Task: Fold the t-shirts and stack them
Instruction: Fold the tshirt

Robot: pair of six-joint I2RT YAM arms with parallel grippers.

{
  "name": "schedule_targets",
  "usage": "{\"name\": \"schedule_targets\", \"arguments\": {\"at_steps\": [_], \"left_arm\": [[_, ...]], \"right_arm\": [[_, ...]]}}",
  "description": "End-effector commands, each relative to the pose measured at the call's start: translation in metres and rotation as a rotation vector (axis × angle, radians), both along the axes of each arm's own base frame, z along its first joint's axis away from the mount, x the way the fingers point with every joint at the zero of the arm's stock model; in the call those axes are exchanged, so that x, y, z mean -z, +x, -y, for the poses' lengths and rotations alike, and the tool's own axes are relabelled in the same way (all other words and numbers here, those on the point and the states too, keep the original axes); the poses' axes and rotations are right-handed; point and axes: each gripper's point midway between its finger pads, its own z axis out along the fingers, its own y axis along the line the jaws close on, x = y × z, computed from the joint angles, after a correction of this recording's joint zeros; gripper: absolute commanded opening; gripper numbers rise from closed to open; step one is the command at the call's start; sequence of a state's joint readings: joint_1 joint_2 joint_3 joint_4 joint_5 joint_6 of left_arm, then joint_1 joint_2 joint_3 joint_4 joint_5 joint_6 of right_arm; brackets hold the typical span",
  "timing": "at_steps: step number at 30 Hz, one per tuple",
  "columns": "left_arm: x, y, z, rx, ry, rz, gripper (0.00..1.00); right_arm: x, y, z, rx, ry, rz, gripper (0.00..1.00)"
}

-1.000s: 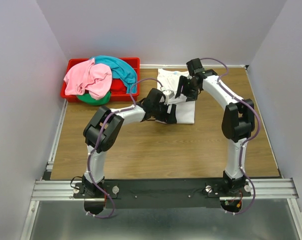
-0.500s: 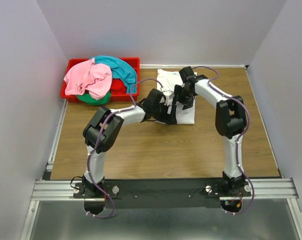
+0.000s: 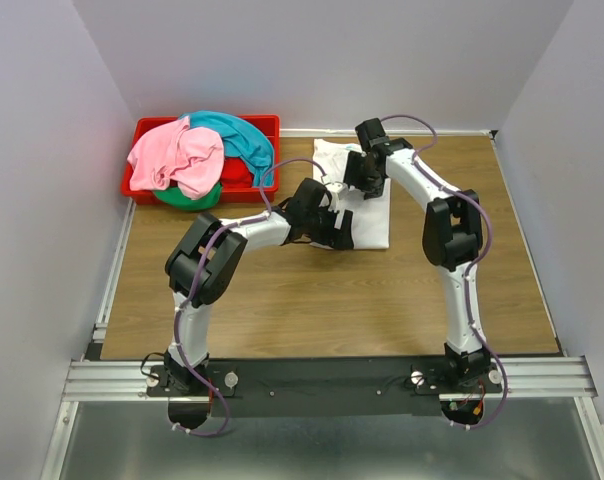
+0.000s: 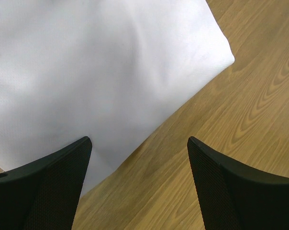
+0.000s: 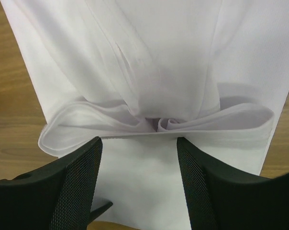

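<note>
A white t-shirt (image 3: pixel 372 222) lies folded on the wooden table at the back centre. My left gripper (image 3: pixel 340 232) is open and empty at its near edge. In the left wrist view (image 4: pixel 138 143) one finger is over the shirt (image 4: pixel 101 62) and the other over bare wood. My right gripper (image 3: pixel 360 183) is open, low over the shirt's far part. In the right wrist view (image 5: pixel 138 141) a rumpled fold of the shirt (image 5: pixel 173 57) lies just ahead of its fingertips. Pink (image 3: pixel 177 155), teal (image 3: pixel 237 135), green (image 3: pixel 187 198) and red (image 3: pixel 237 172) shirts are heaped at the back left.
The heaped shirts fill a red plastic bin (image 3: pixel 142 130) in the back left corner. Grey walls close the table (image 3: pixel 312 300) on the left, back and right. A metal rail (image 3: pixel 112 270) runs along the left edge.
My right arm has lowered its gripper over the far part of the white shirt. The left arm has not moved.
</note>
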State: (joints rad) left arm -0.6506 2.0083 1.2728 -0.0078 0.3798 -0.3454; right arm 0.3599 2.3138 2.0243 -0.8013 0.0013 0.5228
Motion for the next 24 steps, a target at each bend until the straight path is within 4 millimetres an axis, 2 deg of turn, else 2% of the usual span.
{"name": "schedule_targets", "arguments": {"at_steps": [1,2,6,11,13,15,16,17,18,19,20,21,22,24], "left_arm": [[0.026,-0.03,-0.015,0.006,0.083,-0.118,0.89],[0.026,-0.031,-0.015,0.006,0.083,-0.118,0.89],[0.025,-0.032,-0.016,0.006,0.088,-0.115,0.89],[0.012,-0.03,-0.015,0.007,0.08,-0.094,0.89],[-0.003,-0.028,-0.011,0.009,0.058,-0.076,0.89],[-0.016,-0.026,-0.009,0.007,0.044,-0.062,0.9],[-0.03,-0.023,-0.008,0.001,0.031,-0.037,0.9],[-0.039,-0.019,-0.008,-0.007,0.027,-0.021,0.9],[-0.057,-0.014,-0.009,-0.02,0.028,0.014,0.91],[-0.066,-0.011,-0.01,-0.033,0.028,0.033,0.91],[-0.076,-0.008,-0.012,-0.047,0.028,0.05,0.91],[-0.091,-0.002,-0.018,-0.082,0.03,0.071,0.91],[-0.098,0.002,-0.023,-0.108,0.031,0.083,0.92],[-0.102,0.005,-0.036,-0.153,0.038,0.077,0.92]], "right_arm": [[0.004,0.026,0.009,0.055,-0.047,0.052,0.71],[0.011,0.028,0.011,0.061,-0.05,0.044,0.71],[0.005,0.042,0.017,0.09,-0.021,0.062,0.71],[-0.028,0.057,0.022,0.105,0.034,0.125,0.72],[-0.046,0.059,0.025,0.106,0.051,0.152,0.73],[-0.055,0.056,0.028,0.103,0.047,0.164,0.74],[-0.071,0.054,0.031,0.097,0.047,0.191,0.74],[-0.074,0.05,0.034,0.094,0.04,0.192,0.75],[-0.071,0.042,0.038,0.094,0.03,0.175,0.76],[-0.085,0.034,0.041,0.085,0.029,0.189,0.76],[-0.073,0.029,0.044,0.084,0.017,0.161,0.76],[-0.075,0.014,0.049,0.08,0.009,0.144,0.76],[-0.088,0.005,0.052,0.08,0.013,0.162,0.76],[-0.083,-0.014,0.056,0.072,0.009,0.128,0.76]]}}
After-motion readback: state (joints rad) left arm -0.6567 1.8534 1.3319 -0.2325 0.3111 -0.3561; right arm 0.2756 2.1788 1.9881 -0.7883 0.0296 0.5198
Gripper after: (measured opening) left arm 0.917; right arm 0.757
